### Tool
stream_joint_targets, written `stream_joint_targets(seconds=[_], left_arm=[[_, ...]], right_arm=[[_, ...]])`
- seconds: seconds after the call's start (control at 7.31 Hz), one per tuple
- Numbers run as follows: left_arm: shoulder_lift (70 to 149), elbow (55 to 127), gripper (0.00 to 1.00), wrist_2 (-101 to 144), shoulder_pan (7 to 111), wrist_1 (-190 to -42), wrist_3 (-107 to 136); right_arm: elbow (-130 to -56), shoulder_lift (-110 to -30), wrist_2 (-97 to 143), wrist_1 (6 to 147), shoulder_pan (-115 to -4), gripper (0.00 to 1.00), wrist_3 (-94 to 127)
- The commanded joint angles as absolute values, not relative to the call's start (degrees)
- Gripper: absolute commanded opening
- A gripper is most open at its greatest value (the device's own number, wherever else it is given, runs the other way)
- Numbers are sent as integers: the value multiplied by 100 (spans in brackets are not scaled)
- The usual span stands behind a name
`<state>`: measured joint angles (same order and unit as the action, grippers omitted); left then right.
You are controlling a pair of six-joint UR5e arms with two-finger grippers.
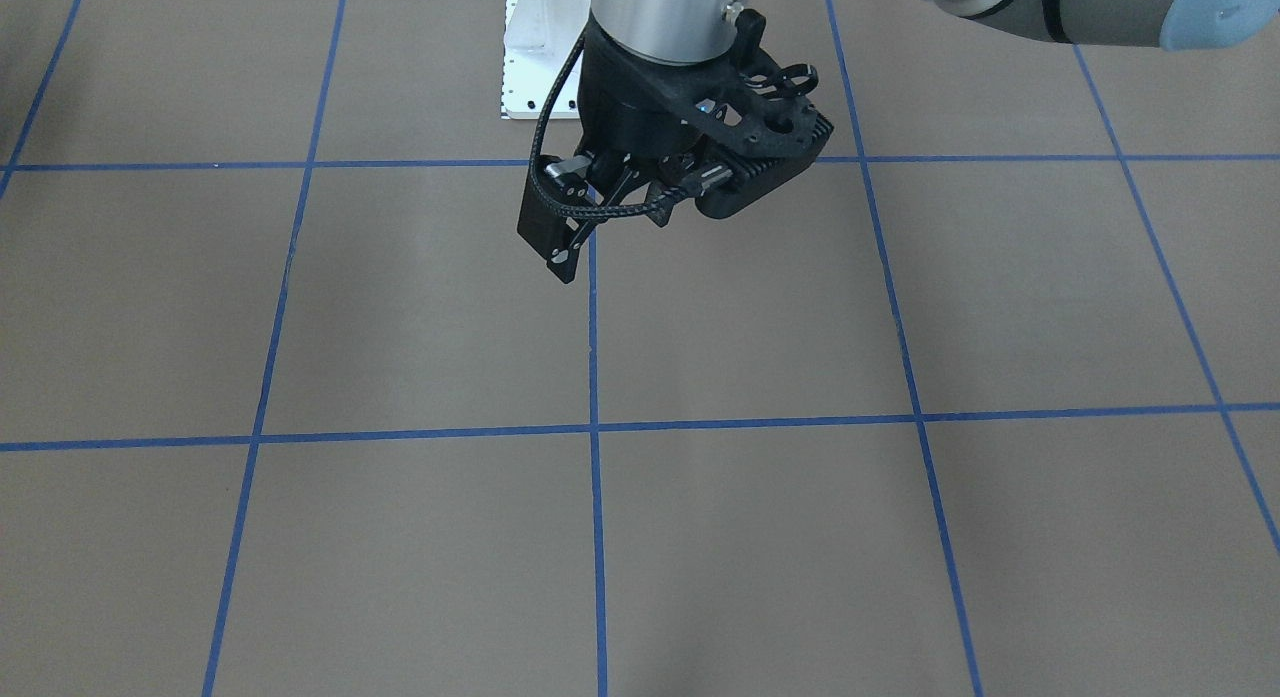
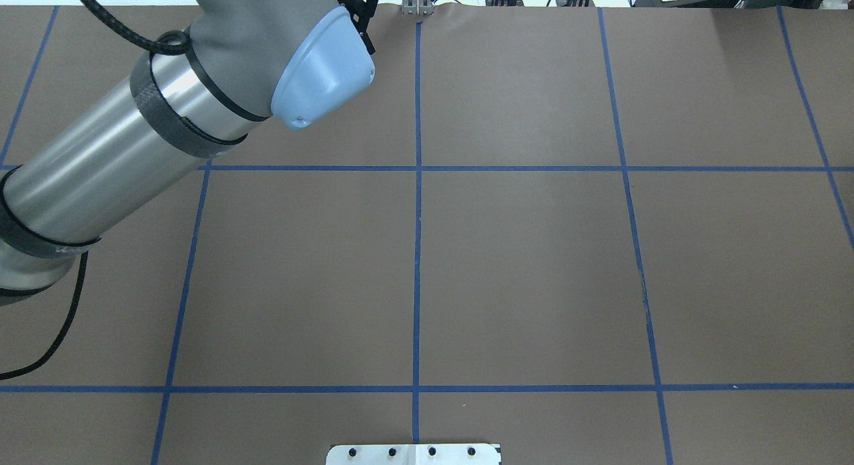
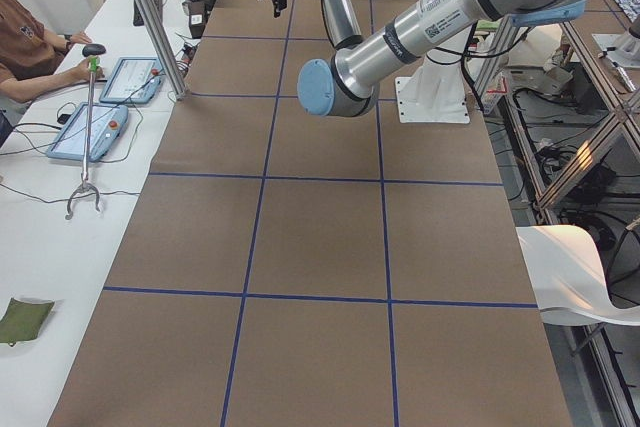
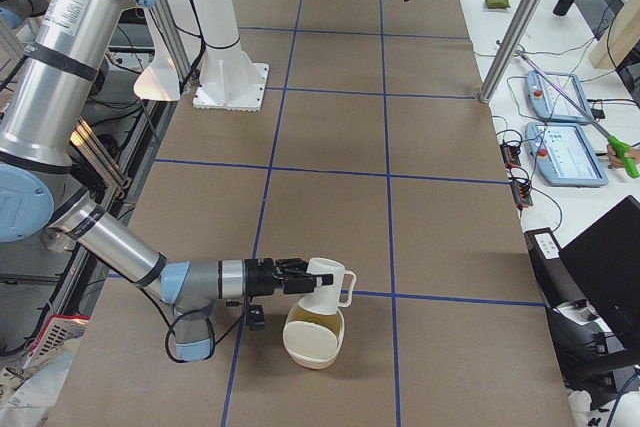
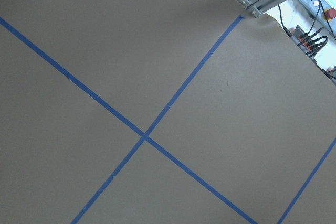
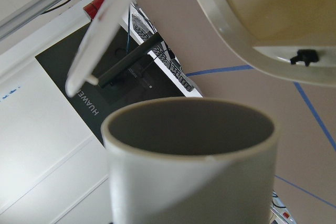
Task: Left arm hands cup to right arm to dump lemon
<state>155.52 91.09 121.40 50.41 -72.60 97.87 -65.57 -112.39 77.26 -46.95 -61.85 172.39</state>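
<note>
The cup (image 4: 322, 287), a white mug, hangs in my right gripper (image 4: 300, 280) near the table's end, just above a cream bowl (image 4: 313, 342). In the right wrist view the cup (image 6: 189, 182) fills the lower frame off the table, its greyish inside empty and its mouth toward the bowl (image 6: 252, 24). A yellow-green patch (image 4: 310, 324) in the bowl may be the lemon; no slices show clearly. My left gripper (image 1: 600, 237), with the perforated bracket and braided cable, hovers empty over the far side of the table, its jaws apart.
The white robot base plate (image 1: 525, 67) is bolted at the table's middle edge. The left arm's thick forearm (image 2: 167, 131) spans the overhead view's upper left. Aluminium posts (image 4: 520, 27), tablets (image 4: 565, 142) and an operator (image 3: 20, 37) line the side desk.
</note>
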Motion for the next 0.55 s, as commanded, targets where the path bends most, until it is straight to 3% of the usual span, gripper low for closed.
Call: stream_joint_targets(seconds=[0.0, 0.41], left_arm=[[15539, 9097, 100, 12138, 5045, -7260, 9677], [15504, 9036, 100, 12138, 5054, -7268, 9546]], right_arm=[[-7124, -11232, 7804, -4057, -6179, 9, 16651], [-8581, -11215, 8033, -2021, -6161, 8, 15704]])
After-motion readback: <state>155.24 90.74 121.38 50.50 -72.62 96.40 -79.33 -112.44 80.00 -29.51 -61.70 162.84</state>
